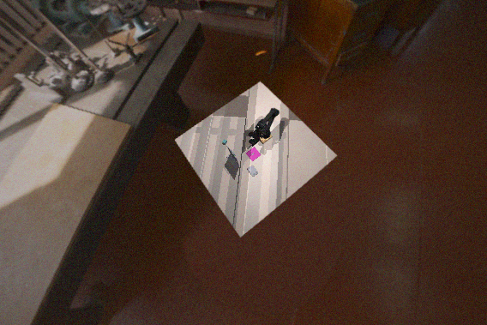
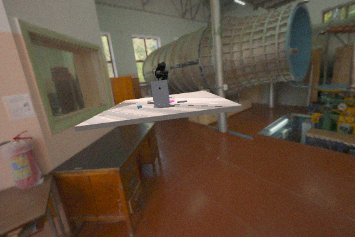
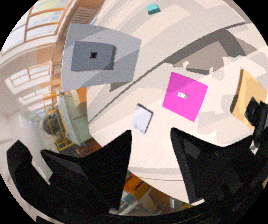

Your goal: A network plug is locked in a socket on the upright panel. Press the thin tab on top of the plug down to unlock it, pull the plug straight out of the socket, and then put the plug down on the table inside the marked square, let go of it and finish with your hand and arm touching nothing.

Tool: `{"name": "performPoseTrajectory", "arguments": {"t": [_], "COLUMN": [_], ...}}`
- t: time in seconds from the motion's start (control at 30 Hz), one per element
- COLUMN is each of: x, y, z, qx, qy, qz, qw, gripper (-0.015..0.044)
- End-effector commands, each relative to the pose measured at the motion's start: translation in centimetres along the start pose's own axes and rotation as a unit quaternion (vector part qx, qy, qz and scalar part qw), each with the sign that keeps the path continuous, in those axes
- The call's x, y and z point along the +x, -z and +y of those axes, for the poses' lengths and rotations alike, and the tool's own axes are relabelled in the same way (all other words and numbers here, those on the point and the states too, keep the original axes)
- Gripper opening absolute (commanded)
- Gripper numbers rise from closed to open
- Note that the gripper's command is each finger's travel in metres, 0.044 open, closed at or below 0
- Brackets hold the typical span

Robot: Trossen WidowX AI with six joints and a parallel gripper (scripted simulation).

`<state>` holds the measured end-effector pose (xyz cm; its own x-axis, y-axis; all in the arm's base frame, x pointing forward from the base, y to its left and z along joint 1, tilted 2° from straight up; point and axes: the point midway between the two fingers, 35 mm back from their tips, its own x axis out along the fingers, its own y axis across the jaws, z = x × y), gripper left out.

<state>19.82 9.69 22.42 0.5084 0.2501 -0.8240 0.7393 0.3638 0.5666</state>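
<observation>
Pale-grey plastic network plug [image 3: 142,117], apparently out of its socket, lying on the magenta square [image 3: 185,96] at frame centre, above my parted, empty claw [image 3: 151,136]; judged light, rigid, slick, tab fragile, so regrasp across the flat sides.

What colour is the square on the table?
Bright pink-magenta: the marked square, with a small pale plug on it, shows best in the wrist view.
</observation>
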Motion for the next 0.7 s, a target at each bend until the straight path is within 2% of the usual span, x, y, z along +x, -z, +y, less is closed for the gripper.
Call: {"name": "performPoseTrajectory", "arguments": {"t": [0.0, 0.23, 0.67], "x": [-0.14, -0.14, -0.14], "y": [-0.02, -0.02, -0.02], "z": [0.04, 0.04, 0.04], "qx": [0.001, 0.001, 0.001], "qy": [0.003, 0.003, 0.003], "qz": [-0.001, -0.001, -0.001], "qw": [1.000, 1.000, 1.000], "gripper": [0.0261, 0.0440, 0.0440]}}
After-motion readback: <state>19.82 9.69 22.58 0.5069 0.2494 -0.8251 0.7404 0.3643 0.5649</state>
